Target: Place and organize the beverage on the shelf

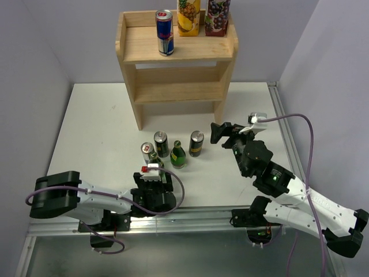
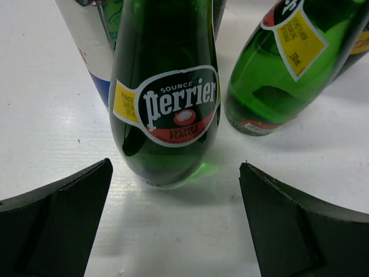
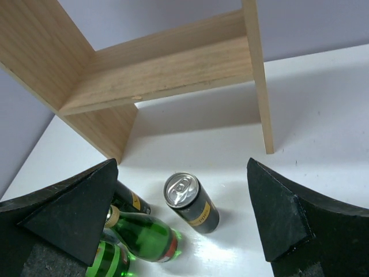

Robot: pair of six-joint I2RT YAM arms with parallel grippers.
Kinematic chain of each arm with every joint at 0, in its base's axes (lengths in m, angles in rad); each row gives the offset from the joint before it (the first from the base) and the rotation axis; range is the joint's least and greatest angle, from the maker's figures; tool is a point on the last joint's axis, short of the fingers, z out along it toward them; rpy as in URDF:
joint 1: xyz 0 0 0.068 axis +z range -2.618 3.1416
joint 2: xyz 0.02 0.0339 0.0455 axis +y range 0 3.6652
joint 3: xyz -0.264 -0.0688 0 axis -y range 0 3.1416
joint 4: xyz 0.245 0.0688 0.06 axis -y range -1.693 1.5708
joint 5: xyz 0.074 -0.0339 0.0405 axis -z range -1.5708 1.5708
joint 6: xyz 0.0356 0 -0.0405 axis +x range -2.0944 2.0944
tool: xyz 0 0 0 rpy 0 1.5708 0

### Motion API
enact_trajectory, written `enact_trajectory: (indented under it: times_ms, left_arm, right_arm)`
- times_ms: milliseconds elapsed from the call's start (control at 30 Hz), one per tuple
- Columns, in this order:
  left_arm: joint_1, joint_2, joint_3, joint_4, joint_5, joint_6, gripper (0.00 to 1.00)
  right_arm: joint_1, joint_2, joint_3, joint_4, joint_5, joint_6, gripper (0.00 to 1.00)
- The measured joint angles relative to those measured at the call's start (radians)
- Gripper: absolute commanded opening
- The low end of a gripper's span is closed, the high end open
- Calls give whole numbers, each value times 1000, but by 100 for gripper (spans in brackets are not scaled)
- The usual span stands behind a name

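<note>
Pale grey walls (image 1: 34,46) — a white table (image 1: 86,133) between them.

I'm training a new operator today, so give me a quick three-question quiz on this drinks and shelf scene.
1. How many drinks stand on the top board of the shelf? A) one B) three C) five
2. True or false: the left gripper is shut on the Perrier bottle.
3. Fill in: in the top view, the blue-and-silver can stands to the ____ of the two juice cartons.
Key: 1 B. 2 False: its jaws stand open, apart from the bottle. 3 left.
</note>
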Motion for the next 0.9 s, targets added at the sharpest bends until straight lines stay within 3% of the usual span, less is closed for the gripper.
enact_trajectory:
  times_ms: [333,567,633,800,900]
  left_arm:
    - [154,85,-47,433,69,284,99]
    - [223,240,-17,587,93,381,97]
    - [229,266,-4,609,95,389,90]
    - [248,304,2,624,105,383,57]
    - [259,304,2,622,103,373,45]
  right_arm:
    - [0,-74,-67,-32,13,21,100]
    - [0,-94,-73,-35,14,29,100]
    - [0,-101,-78,-35,15,29,100]
    - [0,-109,-93,-37,16,30,100]
    - [0,-108,-98,-37,16,31,100]
